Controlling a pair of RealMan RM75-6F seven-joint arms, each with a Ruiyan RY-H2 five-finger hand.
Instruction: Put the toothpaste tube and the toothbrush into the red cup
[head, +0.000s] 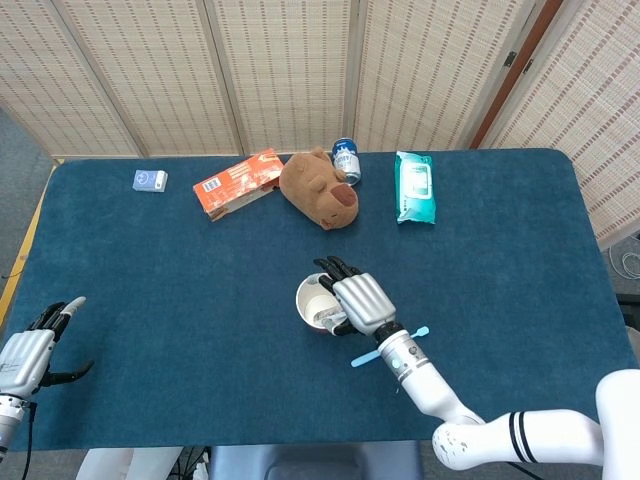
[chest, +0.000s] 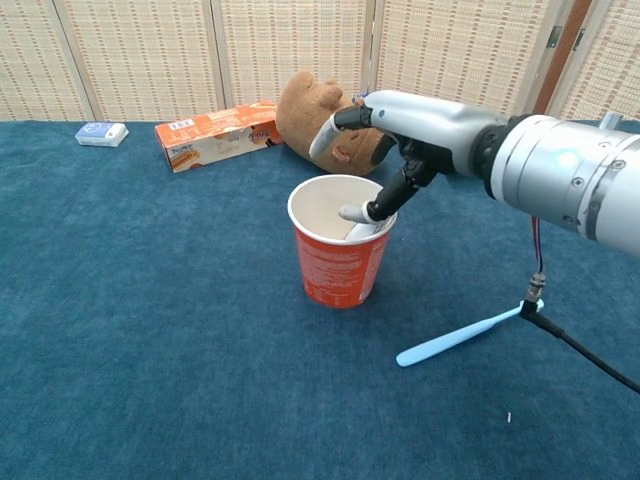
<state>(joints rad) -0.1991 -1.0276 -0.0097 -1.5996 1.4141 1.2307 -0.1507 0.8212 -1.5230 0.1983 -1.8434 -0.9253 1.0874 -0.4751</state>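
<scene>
Far out at the left edge of the blue table (head: 150, 300), your left hand (head: 28, 352) sits low by the table's near corner. Its fingers are spread apart and it holds nothing.

Along the back of the table you can see a small blue box (head: 150, 180), then an orange box (head: 238, 183), a brown soft toy (head: 318, 188) with a blue can (head: 345, 158) just behind it, and a green pack of wipes (head: 414, 187).

In the middle stands the red cup (chest: 340, 262), upright. Something pale lies inside it, against the right wall. It may be the toothpaste tube (chest: 362, 231), but you can't see it well enough to be sure.

Your right hand (chest: 400, 135) hangs right above the cup. Its fingers are loosely spread, with one reaching forward over the cup and the thumb pointing down at the rim. From the chest view it seems to hold nothing.

The light blue toothbrush (chest: 462, 334) lies flat on the table, to the right of the cup and nearer to you. It is apart from the cup, and your right arm passes over it.
</scene>
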